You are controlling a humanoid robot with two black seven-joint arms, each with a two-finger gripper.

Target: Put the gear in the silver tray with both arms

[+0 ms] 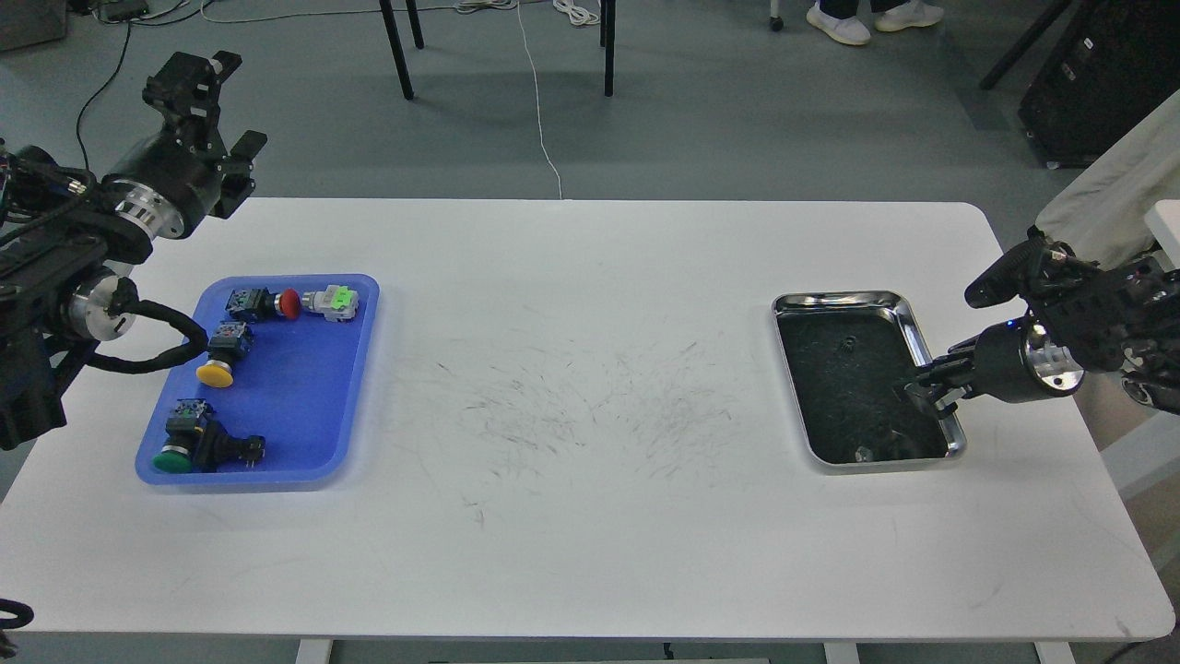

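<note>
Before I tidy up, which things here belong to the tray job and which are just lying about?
Job:
silver tray
small gear lying in it
right gripper over its right rim

Lying about:
blue tray
push-button switches inside it
</note>
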